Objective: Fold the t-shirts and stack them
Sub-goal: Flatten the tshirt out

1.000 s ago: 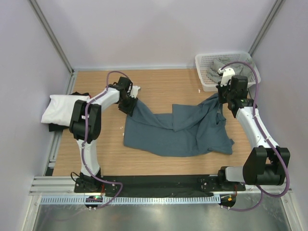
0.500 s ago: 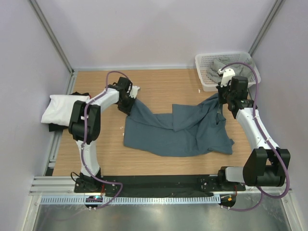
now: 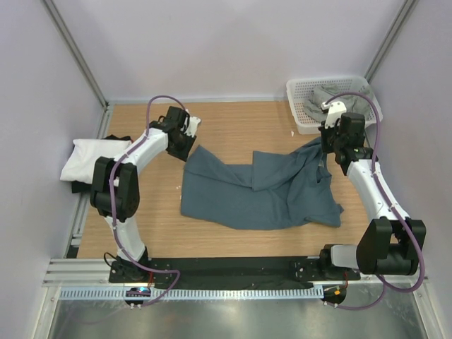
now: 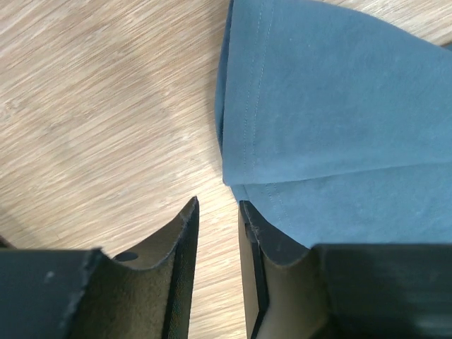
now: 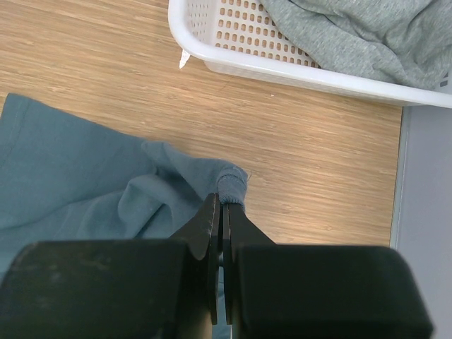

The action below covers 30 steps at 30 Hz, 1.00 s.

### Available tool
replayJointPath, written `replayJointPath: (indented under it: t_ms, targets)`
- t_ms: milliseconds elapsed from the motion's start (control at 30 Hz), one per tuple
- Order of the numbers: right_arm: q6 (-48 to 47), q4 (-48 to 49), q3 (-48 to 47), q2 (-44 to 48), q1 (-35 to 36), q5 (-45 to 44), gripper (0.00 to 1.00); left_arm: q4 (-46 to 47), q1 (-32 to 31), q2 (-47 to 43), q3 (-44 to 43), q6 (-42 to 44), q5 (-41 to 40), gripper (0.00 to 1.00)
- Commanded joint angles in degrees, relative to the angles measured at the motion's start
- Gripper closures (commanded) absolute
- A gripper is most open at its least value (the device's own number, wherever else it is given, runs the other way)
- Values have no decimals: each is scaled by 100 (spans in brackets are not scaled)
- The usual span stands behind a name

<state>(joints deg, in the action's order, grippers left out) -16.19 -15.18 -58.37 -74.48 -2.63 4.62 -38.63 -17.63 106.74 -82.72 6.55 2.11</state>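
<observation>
- slate-blue t-shirt (image 3: 258, 194): soft knit, rumpled, on wood-grain table (image 3: 240, 127).
- left gripper (image 4: 217, 210): jaws slightly parted, empty, beside stitched hem.
- right gripper (image 5: 222, 208): pinching bunched shirt fold.

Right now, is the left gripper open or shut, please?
Open: the left gripper has its fingers apart, only bare table between them.

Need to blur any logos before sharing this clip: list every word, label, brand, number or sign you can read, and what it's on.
No readable text in any view.
Slate-blue t-shirt, white t-shirt, white mesh basket, grey-green shirt in it: no print, tag or logo shows.
Left arm, right arm: no legible marking.
Rail at the near edge: a small lit spot, too small to read.
</observation>
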Motion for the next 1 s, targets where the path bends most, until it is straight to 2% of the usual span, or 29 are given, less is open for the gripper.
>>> replayJointPath:
  t_ms: [0, 100, 233, 400, 633, 733, 867, 967]
  targets:
    - [-25, 296, -52, 188, -18, -14, 99, 5, -21, -39, -113, 13, 8, 71]
    - [-25, 305, -25, 214, -18, -5, 99, -21, -21, 49, -122, -22, 166, 77]
    - [-25, 296, 1, 249, -35, -14, 99, -30, -13, 259, -174, -83, 184, 70]
    - [-25, 279, 36, 276, -53, -5, 99, -101, -21, 795, -411, -66, 334, 70]
    - [-34, 252, 62, 302, -106, -32, 99, -127, -4, 980, -552, -39, 395, 73]
    - [-16, 270, 115, 320, -115, -5, 99, -136, -4, 954, -526, -31, 431, 78]
    - [-34, 296, 107, 294, -123, 3, 99, -127, -4, 832, -456, -22, 431, 96]
    - [-78, 296, 54, 267, -123, -49, 99, -162, 5, 525, -403, 13, 264, 100]
